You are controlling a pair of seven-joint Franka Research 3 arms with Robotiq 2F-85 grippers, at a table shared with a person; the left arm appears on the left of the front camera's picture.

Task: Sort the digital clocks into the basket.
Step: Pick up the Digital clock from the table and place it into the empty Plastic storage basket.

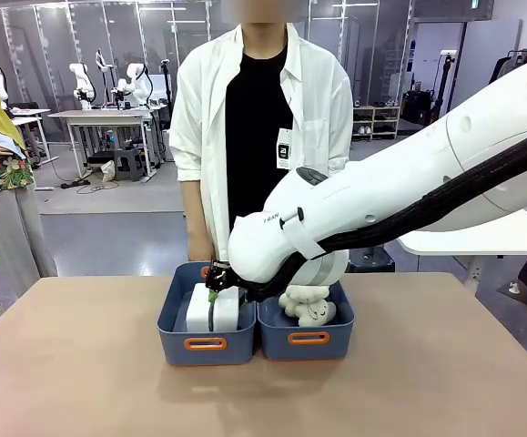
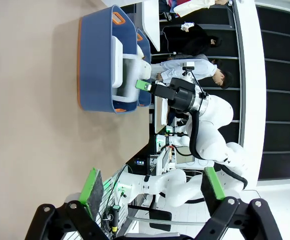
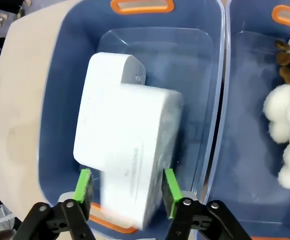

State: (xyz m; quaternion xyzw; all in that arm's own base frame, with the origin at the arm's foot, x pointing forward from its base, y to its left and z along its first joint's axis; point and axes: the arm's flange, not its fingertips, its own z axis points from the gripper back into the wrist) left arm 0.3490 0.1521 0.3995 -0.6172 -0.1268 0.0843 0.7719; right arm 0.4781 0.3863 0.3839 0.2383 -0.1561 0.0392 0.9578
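Right wrist view: right end effector (image 3: pixel 127 187) open astride upper clock (image 3: pixel 139 160) in left basket (image 3: pixel 54 90). Second clock (image 3: pixel 104 100) lies beside it. Left end effector (image 2: pixel 152 192) open, well clear.

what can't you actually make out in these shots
- Front view: the right hand is mostly hidden under its own arm, so its grip is unclear there.
- Right wrist view: the upper digital clock is motion-blurred and sits between the green pads; contact cannot be told.
- Right wrist view: the plush toys are cut off by the right edge.
- Front view: the left basket wall hides the clocks' lower parts.
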